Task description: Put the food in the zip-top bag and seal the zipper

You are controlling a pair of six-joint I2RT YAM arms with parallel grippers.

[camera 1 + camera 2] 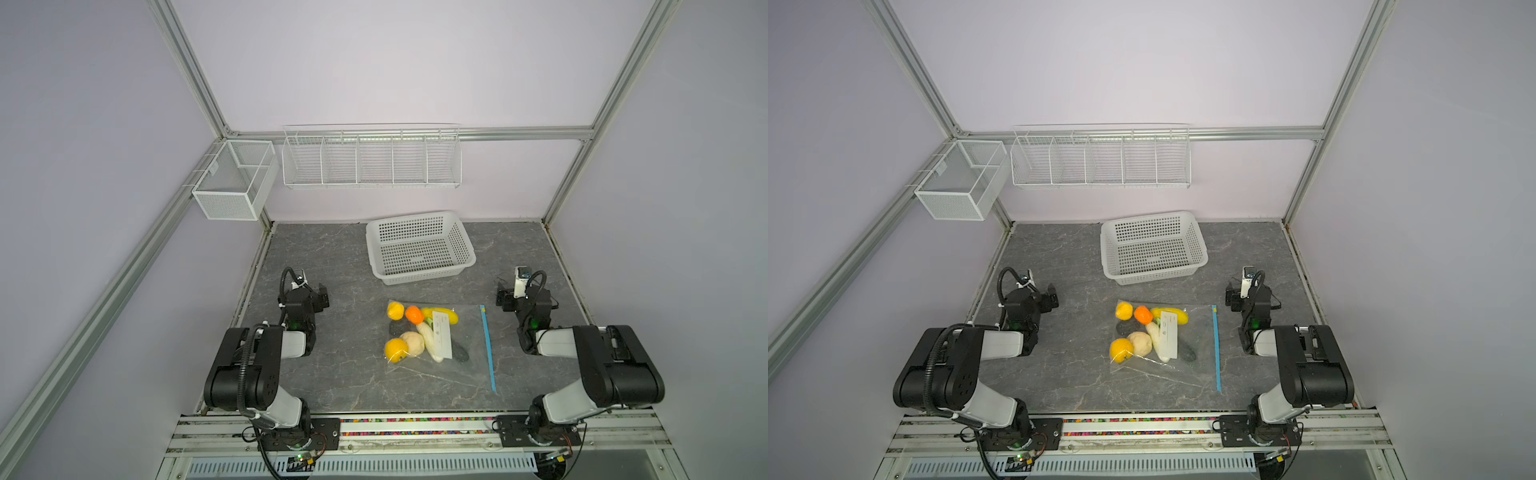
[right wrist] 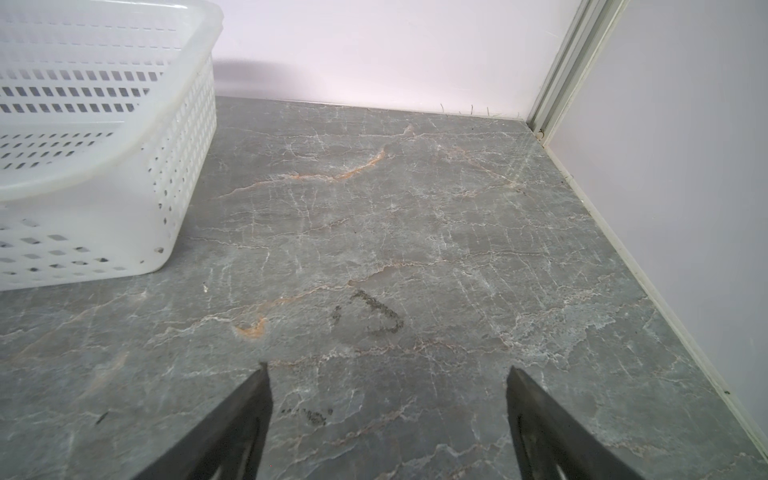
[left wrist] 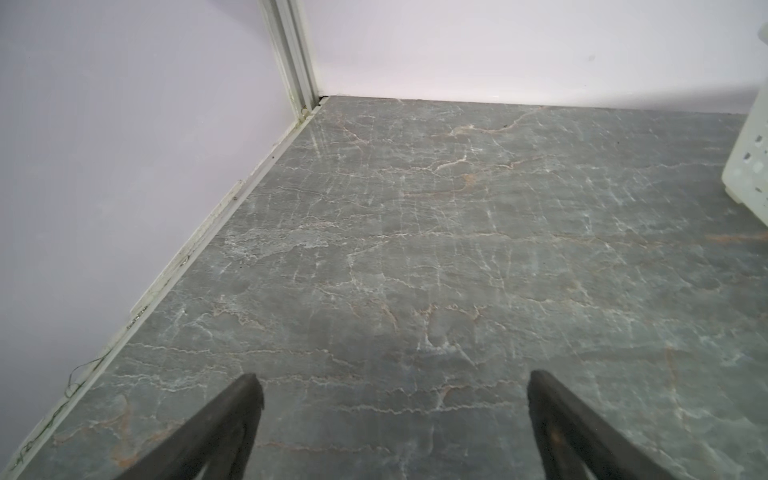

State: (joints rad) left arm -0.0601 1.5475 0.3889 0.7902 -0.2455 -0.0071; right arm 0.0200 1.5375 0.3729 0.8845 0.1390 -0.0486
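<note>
The zip-top bag (image 1: 469, 332) (image 1: 1200, 332) lies flat on the grey table in both top views. The food is inside it: three yellow pieces (image 1: 395, 310), an orange one (image 1: 414, 314), a beige knobbly one (image 1: 412, 343), a white one (image 1: 430, 347) and a dark one (image 1: 460, 352). The blue zipper (image 1: 488, 349) (image 1: 1216, 349) runs along the bag's right edge; I cannot tell whether it is sealed. My left gripper (image 1: 322, 297) (image 3: 394, 378) is open over bare table, left of the bag. My right gripper (image 1: 503, 297) (image 2: 387, 369) is open and empty, right of the bag.
A white perforated basket (image 1: 424, 276) (image 2: 124, 166) stands behind the bag, holding nothing. White wire racks (image 1: 372, 160) hang on the back wall, and a mesh box (image 1: 232, 183) hangs on the left frame. Walls close the table's sides.
</note>
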